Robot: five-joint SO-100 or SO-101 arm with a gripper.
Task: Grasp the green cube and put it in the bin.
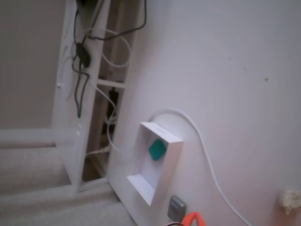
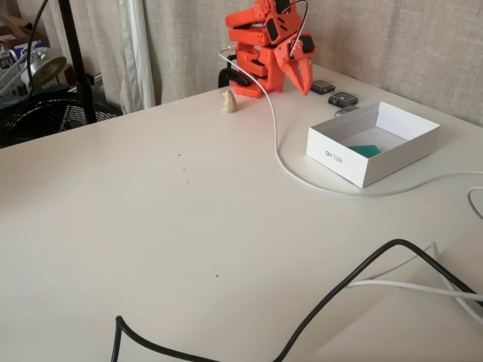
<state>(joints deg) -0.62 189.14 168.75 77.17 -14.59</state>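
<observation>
The green cube point(image 1: 157, 149) lies inside the bin point(image 1: 141, 179), on its flat bottom. In a fixed view the cube point(image 2: 367, 150) shows only partly behind the near wall of the bin point(image 2: 349, 160), close to that wall. The bin stands on the white worktop point(image 2: 166, 226), toward its far right part in this view, and its near wall carries small grey letters.

The orange arm point(image 2: 260, 41) is folded up at the far edge of the worktop, behind the bin. Its hand point(image 2: 300, 75) points downward, apart from the bin and above the worktop, and it carries nothing. The fingers seem close together, but I cannot tell surely if the hand is clenched or released.

Small grey square blocks point(image 2: 342, 99) lie just behind the bin, between it and the arm. A small beige lump point(image 2: 228, 101) sits on the worktop left of the arm's base. A white cable point(image 2: 281, 151) runs from the arm around the near side of the bin, and a black cable point(image 2: 339, 290) crosses the near right corner of the worktop.
</observation>
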